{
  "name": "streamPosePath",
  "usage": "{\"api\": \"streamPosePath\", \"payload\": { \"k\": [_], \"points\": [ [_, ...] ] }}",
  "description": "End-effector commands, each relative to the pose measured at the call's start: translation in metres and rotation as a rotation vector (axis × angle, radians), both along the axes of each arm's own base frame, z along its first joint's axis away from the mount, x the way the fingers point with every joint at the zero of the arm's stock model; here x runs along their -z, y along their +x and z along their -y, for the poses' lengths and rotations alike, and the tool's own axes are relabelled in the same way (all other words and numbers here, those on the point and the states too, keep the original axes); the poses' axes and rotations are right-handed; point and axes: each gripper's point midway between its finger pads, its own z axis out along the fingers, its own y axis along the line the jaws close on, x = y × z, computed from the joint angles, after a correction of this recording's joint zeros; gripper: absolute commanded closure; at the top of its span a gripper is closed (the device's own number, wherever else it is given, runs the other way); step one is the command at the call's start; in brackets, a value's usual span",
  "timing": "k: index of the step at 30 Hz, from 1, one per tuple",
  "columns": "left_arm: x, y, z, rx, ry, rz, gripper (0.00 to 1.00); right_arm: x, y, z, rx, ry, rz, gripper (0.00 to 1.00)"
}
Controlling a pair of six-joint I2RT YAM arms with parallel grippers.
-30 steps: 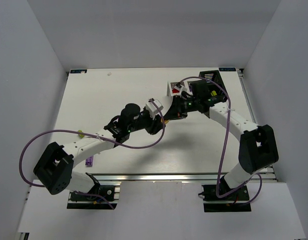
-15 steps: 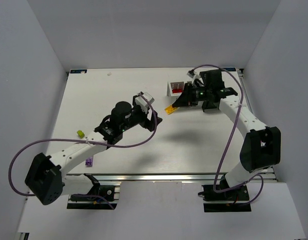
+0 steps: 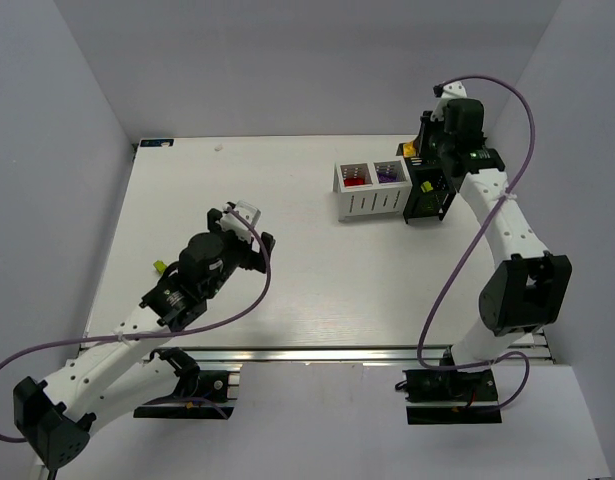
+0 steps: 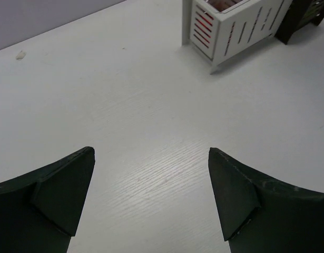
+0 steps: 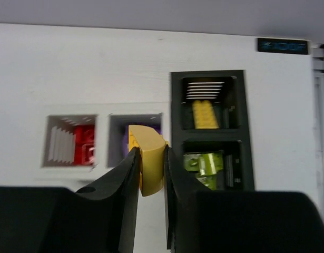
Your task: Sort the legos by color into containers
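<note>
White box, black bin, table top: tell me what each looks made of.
White box: likely moulded plastic, smooth with a slight sheen; thin, even slats cut through its walls.
Black bin: probably the same kind of plastic, duller; similar slats.
Table top: matt white board with faint wood-grain streaks, perhaps laminate or painted wood.

Right gripper, bottom centre of frame: jaws clamped on held yellow brick. White box, centre left: red bricks in its left compartment, purple brick in its right, mostly hidden. Black bin, centre right: stored yellow brick in upper compartment, lime green bricks in lower.
</note>
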Motion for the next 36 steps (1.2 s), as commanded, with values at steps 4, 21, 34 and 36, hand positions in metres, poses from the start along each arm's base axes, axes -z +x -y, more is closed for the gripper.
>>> {"api": "streamPosePath", "payload": {
  "k": [4,21,34,36],
  "points": [
    [-0.01,-0.002,-0.032,-0.124,0.015,0.046,0.02,-0.005,0.046,0.055,0.274,-0.198,0.093,1.0],
    [-0.015,-0.009,-0.029,-0.094,0.004,0.064,0.02,0.041,0.1,0.067,0.312,-0.327,0.039,1.0],
    [-0.002,-0.005,-0.027,-0.093,0.035,0.033,0.02,0.052,0.109,0.057,0.232,-0.291,0.01,0.28],
    [-0.001,-0.005,-0.027,-0.091,0.037,0.032,0.02,0.043,0.105,0.058,0.231,-0.275,0.021,0.27]
  ]
}}
